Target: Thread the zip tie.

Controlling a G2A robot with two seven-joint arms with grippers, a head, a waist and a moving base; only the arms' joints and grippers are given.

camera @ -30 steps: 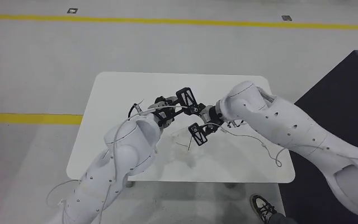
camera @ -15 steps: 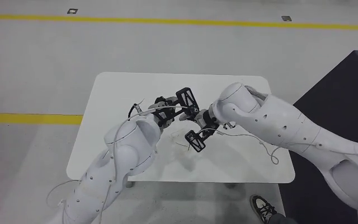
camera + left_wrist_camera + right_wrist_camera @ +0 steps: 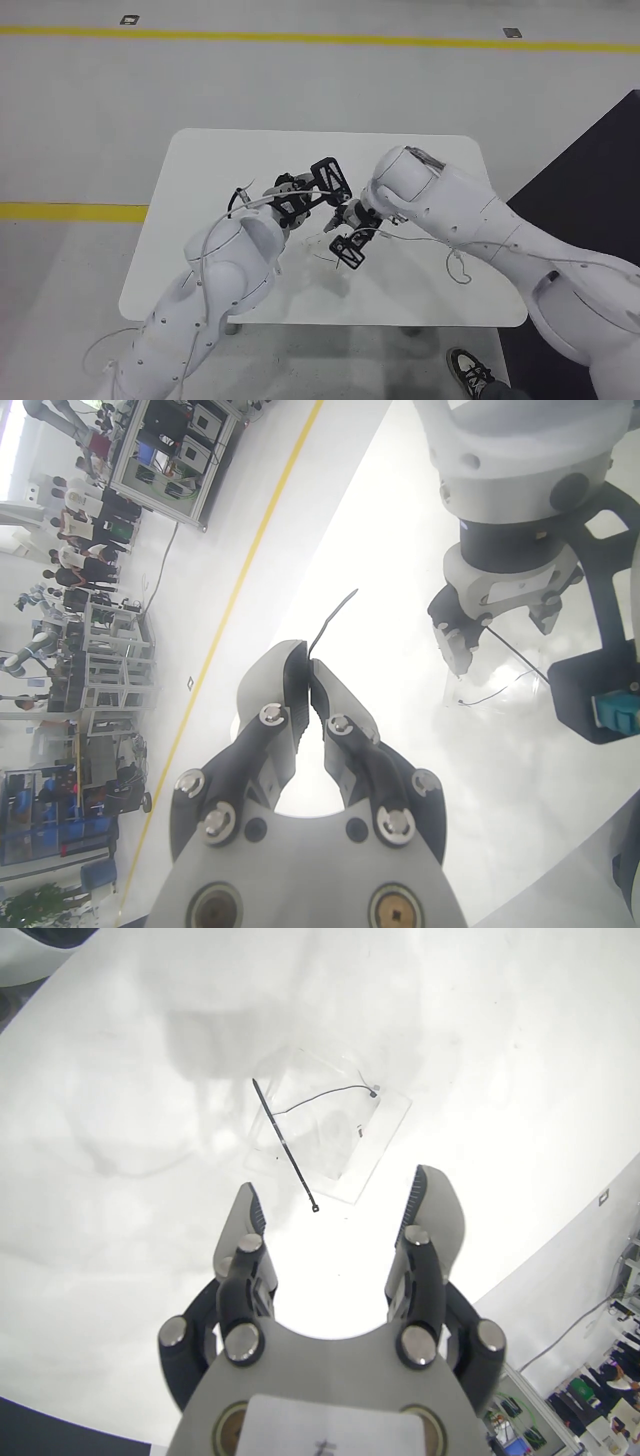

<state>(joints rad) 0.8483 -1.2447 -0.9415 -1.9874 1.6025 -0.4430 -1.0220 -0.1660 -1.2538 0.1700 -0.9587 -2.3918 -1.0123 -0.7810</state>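
My left gripper point(image 3: 309, 660) is shut on a thin black zip tie point(image 3: 332, 615), whose free end sticks out past the fingertips and curves upward. In the top view this gripper point(image 3: 300, 203) hovers over the middle of the white table point(image 3: 430, 160). A second black zip tie point(image 3: 285, 1143) lies straight across a clear plastic tray point(image 3: 380, 1128), with its head point(image 3: 315, 1209) just off the tray's edge. My right gripper point(image 3: 335, 1203) is open a little above that head, nothing between its fingers. It stands close beside the left gripper, seen from there as the right gripper point(image 3: 500, 635).
A thin curved wire-like strand point(image 3: 325, 1095) lies inside the clear tray. The rest of the tabletop around the tray is bare white surface. The table's edge point(image 3: 550, 1248) runs well away from the right gripper. People and equipment racks stand far off in the room.
The right arm has swung leftward and down toward the clear tray and the left gripper. The left arm has kept still with its zip tie.
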